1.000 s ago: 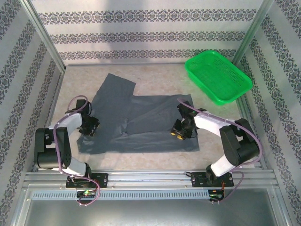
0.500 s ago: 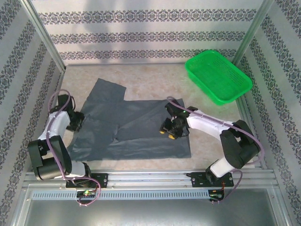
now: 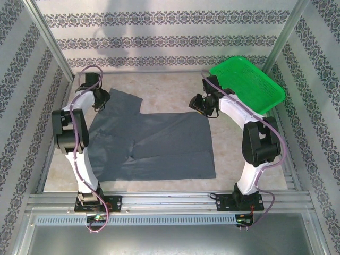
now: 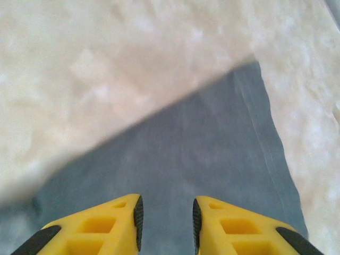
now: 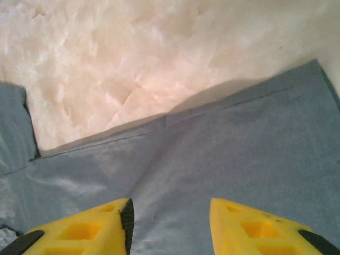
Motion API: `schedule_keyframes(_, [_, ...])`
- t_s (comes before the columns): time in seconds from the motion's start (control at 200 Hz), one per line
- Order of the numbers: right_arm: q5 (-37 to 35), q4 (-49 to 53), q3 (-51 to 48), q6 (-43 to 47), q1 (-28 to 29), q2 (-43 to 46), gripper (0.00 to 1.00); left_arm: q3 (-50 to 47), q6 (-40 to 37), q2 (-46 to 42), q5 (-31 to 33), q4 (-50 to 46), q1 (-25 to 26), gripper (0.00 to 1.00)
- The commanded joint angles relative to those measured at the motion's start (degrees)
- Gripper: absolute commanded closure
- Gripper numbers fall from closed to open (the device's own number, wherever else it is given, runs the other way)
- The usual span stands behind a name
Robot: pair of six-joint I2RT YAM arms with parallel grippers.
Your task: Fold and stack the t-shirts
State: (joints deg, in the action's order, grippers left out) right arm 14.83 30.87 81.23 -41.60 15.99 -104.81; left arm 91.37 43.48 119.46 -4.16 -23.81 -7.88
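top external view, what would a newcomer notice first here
The big dark grey t-shirt spread across the middle of the pale table catches the eye first, one sleeve sticking out at the far left. Next is the bright green basket in the far right corner. The left gripper hovers over that sleeve and the right gripper over the shirt's far right corner, both with jaws open.

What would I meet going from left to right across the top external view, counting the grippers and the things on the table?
left gripper → t-shirt → right gripper → green basket
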Motion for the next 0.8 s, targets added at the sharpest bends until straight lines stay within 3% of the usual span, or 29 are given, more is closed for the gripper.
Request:
schedule_keyframes(0.0, [1.9, 0.4, 1.3, 2.2, 0.2, 0.9, 0.57, 6.6, -4.7, 5.3, 4.3, 4.7, 0.0, 0.69])
schedule_keyframes(0.125, [1.7, -0.4, -2.1, 1.1, 0.2, 4.0, 0.56, 13.6, -5.1, 12.1, 6.4, 5.2, 0.0, 0.67])
schedule_keyframes(0.265, [1.6, -0.9, -6.5, 0.2, 0.1, 8.0, 0.56, 22.1, -3.9, 19.2, 7.1, 3.1, 0.2, 0.54])
schedule_keyframes(0.425, [1.4, -0.7, -9.6, 0.2, -0.2, 11.5, 0.56, 30.4, -2.8, 25.6, 5.7, -1.3, 1.0, 0.47])
schedule_keyframes(0.654, [2.4, -1.0, -8.4, 0.6, -1.1, 10.6, 0.55, 47.0, -5.5, 34.1, 4.5, -19.7, 4.7, 0.45])
schedule_keyframes(0.794, [3.4, -1.5, -6.8, 0.6, -1.1, 8.8, 0.56, 50.4, -5.2, 36.0, 8.6, -31.1, 6.6, 0.46])
